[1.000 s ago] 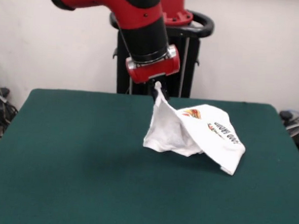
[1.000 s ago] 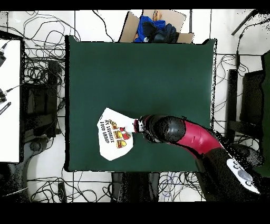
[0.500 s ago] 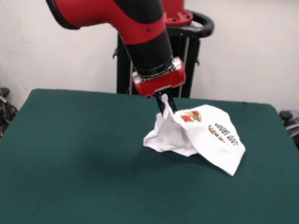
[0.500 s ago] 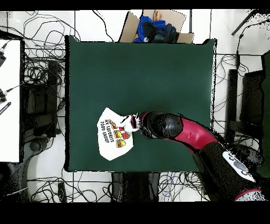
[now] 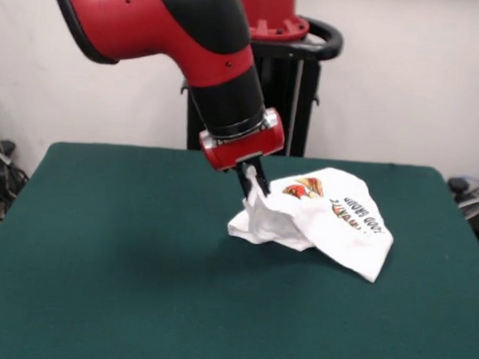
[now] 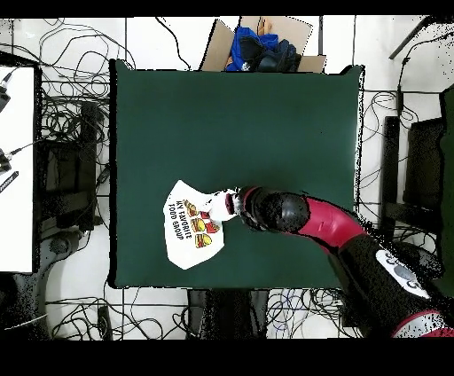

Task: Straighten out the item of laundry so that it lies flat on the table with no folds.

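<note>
Front view: you have the gripper down over the desk, its jaws pinched on a peak of white cloth at the left end of the T-shirt. The fabric rises to that pinch point, then drapes away to the right in a bunched heap. The shirt sits right of centre, toward the far side of the green top. Its printed face shows partly: burger graphics and black lettering, with the near right corner lying as a flat flap. Folds remain along the left, under the jaws. The red and black arm slants down from upper left.

Overhead view: the T-shirt lies toward the lower left of the desk, close to the bottom edge. The gripper meets its right upper edge; the arm covers the jaws here. A cardboard box holding blue and dark cloth sits beyond the top edge.
</note>
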You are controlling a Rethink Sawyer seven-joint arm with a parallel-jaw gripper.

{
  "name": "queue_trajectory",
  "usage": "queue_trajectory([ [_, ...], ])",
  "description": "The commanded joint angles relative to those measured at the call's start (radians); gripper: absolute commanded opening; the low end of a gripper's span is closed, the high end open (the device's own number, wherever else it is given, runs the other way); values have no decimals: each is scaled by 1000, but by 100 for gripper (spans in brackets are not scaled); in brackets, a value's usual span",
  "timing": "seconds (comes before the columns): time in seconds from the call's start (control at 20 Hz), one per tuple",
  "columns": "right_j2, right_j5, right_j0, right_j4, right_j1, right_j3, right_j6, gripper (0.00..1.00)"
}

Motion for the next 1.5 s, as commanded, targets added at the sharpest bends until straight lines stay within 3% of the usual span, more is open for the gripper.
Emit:
queue_trajectory([
  [0.05,33,-27,-16,-124,37,-128,-67,0],
  [0.8,58,-31,-80,-242,96,-198,-68,0],
  [1.5,149,-21,-170,-311,186,-255,-126,0],
])
